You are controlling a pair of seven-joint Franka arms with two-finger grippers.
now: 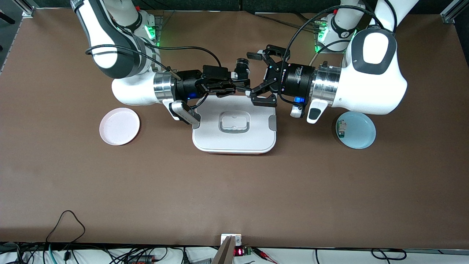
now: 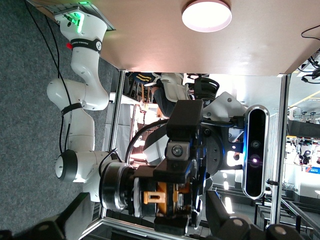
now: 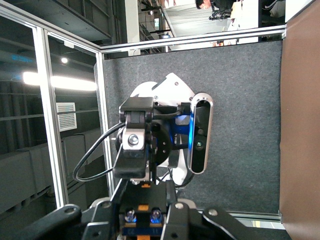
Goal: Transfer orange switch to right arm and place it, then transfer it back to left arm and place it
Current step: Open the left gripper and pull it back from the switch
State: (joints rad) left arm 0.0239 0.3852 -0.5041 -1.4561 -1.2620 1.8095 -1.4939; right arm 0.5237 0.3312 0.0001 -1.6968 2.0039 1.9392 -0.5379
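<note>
The orange switch [image 1: 242, 68], a small black piece with orange markings, hangs in the air over the edge of the white box [image 1: 234, 141] that lies farther from the front camera. My right gripper [image 1: 239, 85] is shut on it. In the right wrist view the switch [image 3: 134, 142] sticks out from between the gripper's [image 3: 145, 212] fingers. My left gripper [image 1: 255, 78] faces the right one, open, with its fingers [image 1: 255, 55] spread wide on either side of the switch and not touching it. The left wrist view shows the switch [image 2: 176, 150] in the right gripper's jaws.
A pale pink plate [image 1: 119, 126] lies toward the right arm's end of the table. A light blue plate [image 1: 361, 134] with a small white-and-green component [image 1: 341, 128] on it lies toward the left arm's end. The box's grey latches [image 1: 272, 123] stick out at its sides.
</note>
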